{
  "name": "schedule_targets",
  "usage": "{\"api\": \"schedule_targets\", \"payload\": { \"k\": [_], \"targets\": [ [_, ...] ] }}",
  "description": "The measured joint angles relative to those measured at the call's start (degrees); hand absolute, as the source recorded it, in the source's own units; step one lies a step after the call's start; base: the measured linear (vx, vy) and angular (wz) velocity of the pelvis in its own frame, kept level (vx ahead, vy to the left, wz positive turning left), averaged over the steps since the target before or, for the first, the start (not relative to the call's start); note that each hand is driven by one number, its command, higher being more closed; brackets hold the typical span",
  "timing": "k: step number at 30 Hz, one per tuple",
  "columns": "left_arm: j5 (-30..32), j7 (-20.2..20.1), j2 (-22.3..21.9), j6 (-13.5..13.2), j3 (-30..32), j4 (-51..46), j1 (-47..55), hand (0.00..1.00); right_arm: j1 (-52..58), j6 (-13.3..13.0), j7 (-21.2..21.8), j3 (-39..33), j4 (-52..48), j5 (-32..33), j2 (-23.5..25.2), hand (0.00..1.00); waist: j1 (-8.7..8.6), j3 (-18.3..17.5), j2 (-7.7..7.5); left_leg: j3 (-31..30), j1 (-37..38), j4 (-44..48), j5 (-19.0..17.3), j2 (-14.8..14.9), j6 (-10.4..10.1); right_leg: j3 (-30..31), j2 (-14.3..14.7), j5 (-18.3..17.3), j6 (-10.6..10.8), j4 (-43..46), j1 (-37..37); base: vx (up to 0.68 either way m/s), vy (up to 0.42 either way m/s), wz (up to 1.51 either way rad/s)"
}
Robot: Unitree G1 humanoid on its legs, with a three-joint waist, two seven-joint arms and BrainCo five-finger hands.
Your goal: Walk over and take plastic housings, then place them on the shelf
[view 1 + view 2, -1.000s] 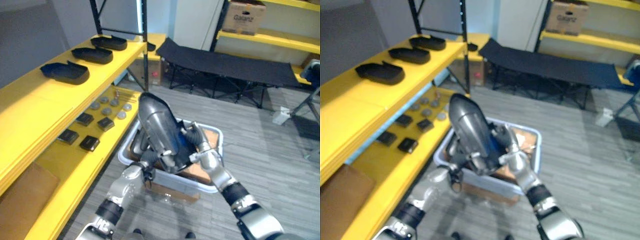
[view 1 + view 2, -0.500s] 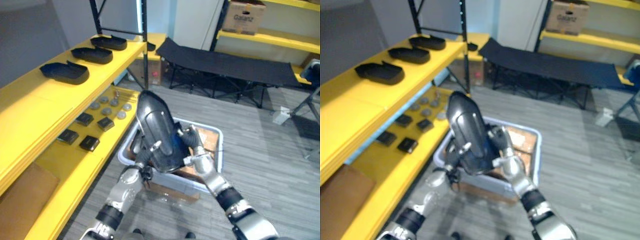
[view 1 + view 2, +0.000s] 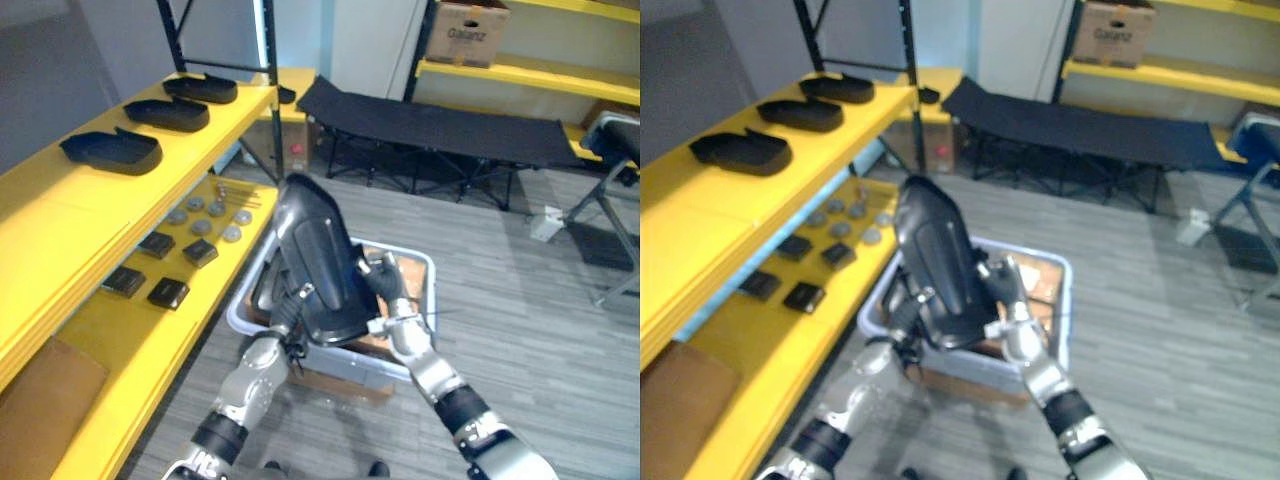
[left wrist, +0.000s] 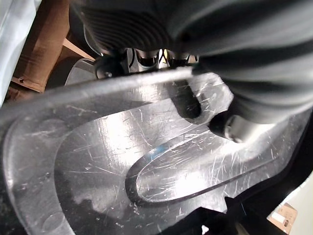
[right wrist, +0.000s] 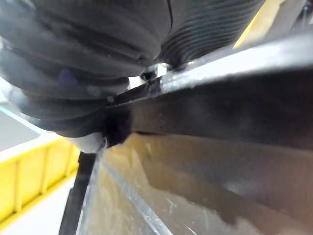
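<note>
Item: plastic housing (image 3: 318,255), upright between both hands, above grey bin (image 3: 428,272) | Left hand (image 3: 287,318): thumb and fingers pinching its near rim | Right hand (image 3: 393,312): clamped on opposite edge | Handling: likely light, rigid, slick; grip rims.

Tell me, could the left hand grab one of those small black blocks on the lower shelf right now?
Probably not as things stand: the left hand and right hand both grip the large dark housing above the bin, so it is not free, though the black blocks lie on its side.
</note>
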Motion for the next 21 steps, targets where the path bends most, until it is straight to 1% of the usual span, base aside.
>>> {"api": "schedule_targets", "payload": {
  "k": [2, 7, 9, 11, 12, 13, 15, 16, 18, 21],
  "targets": [
    [0.9, 0.4, -0.09, -0.01, -0.03, -0.09, 0.0, 1.0, 0.0, 0.0, -0.11, 0.3, 0.01, 0.02, -0.27, 1.0, 0.01, 0.0, -0.01, -0.01, 0.0, 0.0, 0.0, 0.0, 0.0, -0.01, 0.0, 0.0, 0.0, 0.0, 0.0, 0.0, 0.0, 0.0],
    [16.77, 3.32, -1.52, -2.27, 0.21, -1.12, -0.27, 1.0, 0.85, 0.0, -1.07, 0.39, -0.02, 2.03, -0.47, 1.0, 0.13, -0.02, -0.03, -0.06, -0.06, -0.03, 0.0, -0.03, 0.0, -0.05, 0.0, 0.0, 0.0, 0.0, -0.04, 0.0, 0.0, 0.0],
    [20.72, 4.75, -1.62, -2.66, 0.2, -2.08, -0.38, 1.0, 1.04, -0.01, -1.18, 0.45, -0.11, 2.41, -0.47, 1.0, 0.12, -0.03, -0.05, -0.05, -0.1, -0.02, 0.0, -0.02, 0.0, -0.04, 0.01, 0.0, 0.0, 0.0, -0.11, 0.0, 0.0, 0.0],
    [23.95, 6.32, -1.61, -3.86, 0.16, -2.46, -0.53, 1.0, 1.08, -0.06, -1.18, 0.64, -0.28, 2.46, -0.49, 1.0, -0.01, -0.07, -0.12, -0.04, -0.2, -0.02, 0.0, -0.01, 0.0, -0.01, 0.01, 0.0, 0.0, 0.0, -0.24, 0.0, 0.0, 0.0],
    [24.75, 6.85, -1.61, -3.92, 0.14, -2.82, -0.53, 1.0, 1.12, -0.1, -1.18, 0.72, -0.28, 2.46, -0.49, 1.0, -0.04, -0.11, -0.18, -0.04, -0.26, -0.01, 0.0, -0.01, 0.0, -0.01, 0.01, 0.01, -0.01, 0.0, -0.3, 0.0, 0.0, 0.0],
    [26.36, 7.61, -1.58, -5.04, 0.14, -3.23, -0.52, 1.0, 1.2, -0.57, -1.17, 0.8, -0.29, 2.47, -0.5, 0.0, -0.07, -0.19, -0.31, -0.04, -0.37, 0.0, 0.0, 0.01, 0.0, 0.0, 0.01, 0.03, -0.03, 0.0, -0.42, 0.0, 0.0, 0.0],
    [30.58, 9.42, -1.18, -8.07, 0.17, -4.19, -0.53, 1.0, 1.58, -2.6, -1.12, 0.96, -0.81, 2.61, -0.58, 0.0, -0.28, -0.4, -0.62, -0.05, -0.73, 0.09, 0.01, 0.01, 0.0, 0.0, 0.0, 0.09, -0.08, 0.0, -0.74, 0.0, 0.0, 0.0],
    [31.48, 9.99, -1.02, -8.62, 0.18, -4.83, -0.53, 1.0, 1.79, -3.04, -1.1, 1.21, -1.07, 2.82, -0.63, 0.0, -0.29, -0.43, -0.67, -0.06, -0.74, 0.09, 0.01, 0.02, 0.0, 0.0, 0.0, 0.11, -0.09, 0.0, -0.75, 0.0, 0.0, 0.0],
    [35.65, 12.17, 0.52, -10.89, 0.12, -7.65, -0.83, 1.0, 2.56, -4.01, -0.7, 3.28, -2.17, 3.97, -1.31, 0.0, -0.51, -0.57, -0.88, -0.05, -0.73, 0.11, 0.01, 0.0, 0.01, 0.01, 0.0, 0.11, -0.09, 0.0, -0.74, 0.0, 0.0, 0.0],
    [39.14, 14.15, 1.14, -11.32, 0.07, -9.94, -3.26, 1.0, 3.28, -3.31, 0.92, 6.56, -1.98, 4.71, -2.19, 0.0, -0.5, -0.76, -1.17, -0.05, -0.74, 0.15, 0.0, 0.0, 0.01, 0.03, 0.0, 0.14, -0.11, -0.01, -0.74, 0.0, 0.0, 0.0]
  ]
}}
